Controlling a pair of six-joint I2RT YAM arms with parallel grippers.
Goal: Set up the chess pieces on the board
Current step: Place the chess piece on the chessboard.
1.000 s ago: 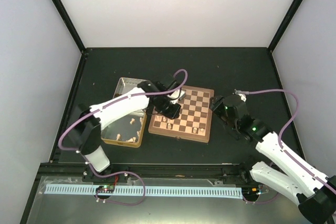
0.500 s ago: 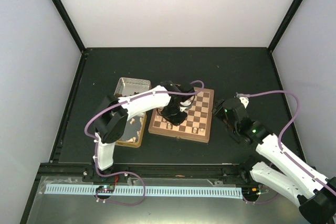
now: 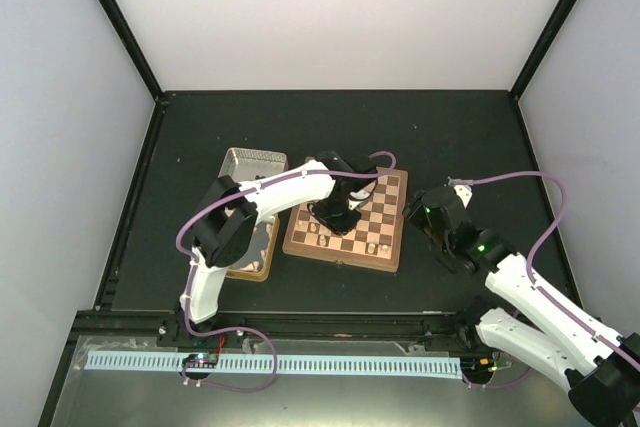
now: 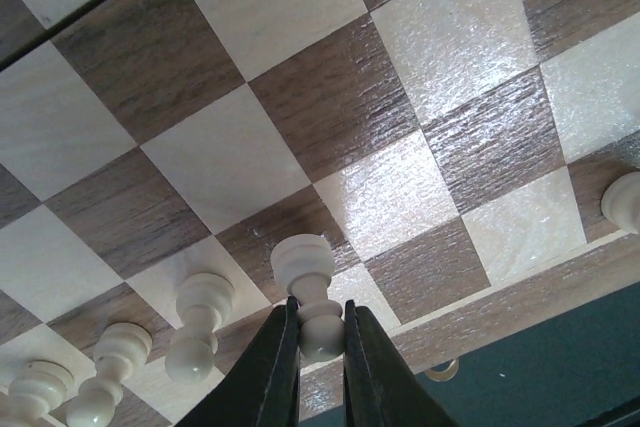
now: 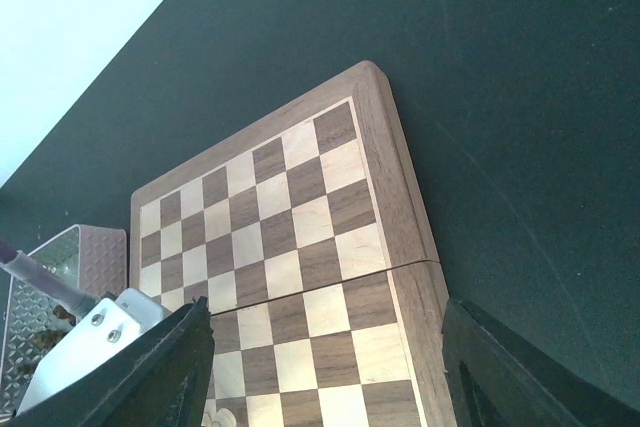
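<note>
The board point(image 3: 365, 209) lies mid-table; it also shows in the left wrist view point(image 4: 330, 117) and the right wrist view point(image 5: 290, 227). My left gripper point(image 3: 338, 222) is shut on a cream chess piece point(image 4: 313, 299) that stands on a square in the near row, next to other cream pieces point(image 4: 196, 327). Another cream piece point(image 4: 628, 203) stands further along that row. Several cream pieces point(image 3: 372, 246) line the near row in the top view. My right gripper point(image 3: 418, 209) hovers by the board's right edge, open wide and empty, its fingertips point(image 5: 170, 367) spread.
A gold-sided tin tray point(image 3: 250, 247) sits left of the board, partly hidden by my left arm; a silver tin half point(image 3: 250, 161) lies behind it. Its corner shows in the right wrist view point(image 5: 60, 277). White walls bound the table.
My left arm has shifted slightly right over the board. The right arm has barely shifted.
</note>
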